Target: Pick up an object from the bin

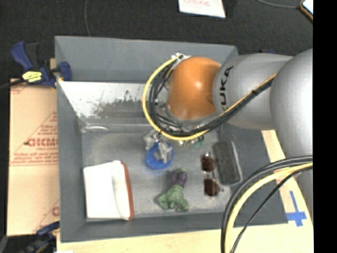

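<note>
hand (pixel 159 151) low in mid-bin (pixel 68 141), right over a small blue round thing (pixel 153 162), touching or nearly so. released or clenched: cannot tell, the wrist hides it.

risks:
- blue thing is low and rounded; an off-centre close likely squirts it sideways toward the green-and-purple toy (pixel 174 192) just beside.
- pressing down too far could jam the hand on the bin floor.
- sunglasses (pixel 210 175) and dark case (pixel 226 162) near the wrist side; cables may snag them on lift.
- white box (pixel 104 191) well apart, no concern.
</note>
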Available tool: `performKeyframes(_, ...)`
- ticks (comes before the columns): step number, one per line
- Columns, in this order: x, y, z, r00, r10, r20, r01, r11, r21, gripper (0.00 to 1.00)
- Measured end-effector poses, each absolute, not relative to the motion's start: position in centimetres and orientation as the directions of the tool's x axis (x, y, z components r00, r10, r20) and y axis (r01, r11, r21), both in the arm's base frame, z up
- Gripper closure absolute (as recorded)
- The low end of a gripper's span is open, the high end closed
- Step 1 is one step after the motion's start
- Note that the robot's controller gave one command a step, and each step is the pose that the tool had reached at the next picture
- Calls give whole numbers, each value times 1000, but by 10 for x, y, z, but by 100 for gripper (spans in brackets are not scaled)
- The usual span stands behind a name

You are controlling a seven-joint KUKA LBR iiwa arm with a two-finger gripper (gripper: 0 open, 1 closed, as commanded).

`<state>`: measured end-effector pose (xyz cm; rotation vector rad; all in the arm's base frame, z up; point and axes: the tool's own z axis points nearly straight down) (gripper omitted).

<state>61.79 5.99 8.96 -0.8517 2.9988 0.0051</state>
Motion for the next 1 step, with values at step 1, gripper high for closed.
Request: performKeyframes(1,617,59,127,-853,-522,-19,-522,853,-2,100)
